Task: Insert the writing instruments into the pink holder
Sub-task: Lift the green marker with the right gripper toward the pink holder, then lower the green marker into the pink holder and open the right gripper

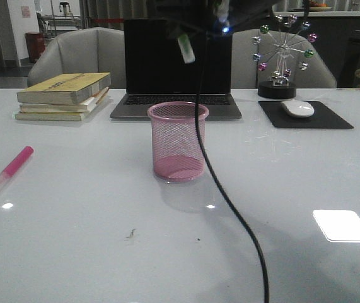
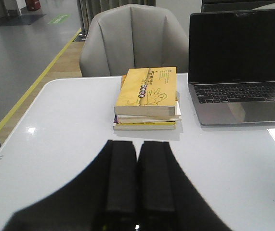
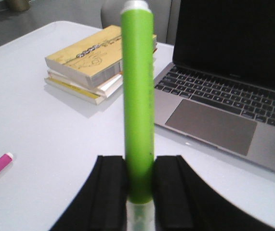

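the right gripper (image 3: pixel 138 185) clamps the green marker (image 3: pixel 137 106) between its fingers (image 3: pixel 109 187), high above the pink cup (image 1: pixel 178 149). the left gripper (image 2: pixel 136 180) is closed on nothing, its fingers nearly together. the pink marker (image 1: pixel 12 168) lies on the table (image 1: pixel 91 214), well apart from both grippers.

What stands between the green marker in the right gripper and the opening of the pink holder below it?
Nothing visible. The right gripper holds the green marker high above the table, and only open air shows down to the pink holder, whose mouth is uncovered and looks empty. The black cable hangs in front of the cup.
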`<control>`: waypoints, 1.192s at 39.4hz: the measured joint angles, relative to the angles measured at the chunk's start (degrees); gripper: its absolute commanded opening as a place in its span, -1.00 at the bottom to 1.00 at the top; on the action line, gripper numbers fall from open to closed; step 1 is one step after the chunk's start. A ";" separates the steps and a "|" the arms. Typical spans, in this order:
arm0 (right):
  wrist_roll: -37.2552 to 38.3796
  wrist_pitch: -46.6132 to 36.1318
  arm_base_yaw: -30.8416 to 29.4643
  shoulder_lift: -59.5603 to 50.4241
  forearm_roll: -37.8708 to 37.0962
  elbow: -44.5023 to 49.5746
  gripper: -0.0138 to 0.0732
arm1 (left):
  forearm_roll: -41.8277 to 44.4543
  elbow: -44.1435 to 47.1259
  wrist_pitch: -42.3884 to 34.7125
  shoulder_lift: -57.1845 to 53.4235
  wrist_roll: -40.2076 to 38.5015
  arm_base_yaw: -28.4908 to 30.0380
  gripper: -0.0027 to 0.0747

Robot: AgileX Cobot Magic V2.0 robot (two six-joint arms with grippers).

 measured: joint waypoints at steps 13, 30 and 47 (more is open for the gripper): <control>-0.01 -6.11 2.32 5.31 -0.03 0.21 -0.23 | 0.00 0.00 0.00 0.00 0.00 0.00 -0.69; 0.01 -18.96 2.32 5.50 -0.03 10.95 -0.23 | -0.03 0.00 0.00 0.00 0.00 0.00 -0.69; -2.02 -17.33 2.32 5.50 -0.13 11.32 0.16 | -0.03 0.00 0.00 0.00 0.00 0.00 -0.69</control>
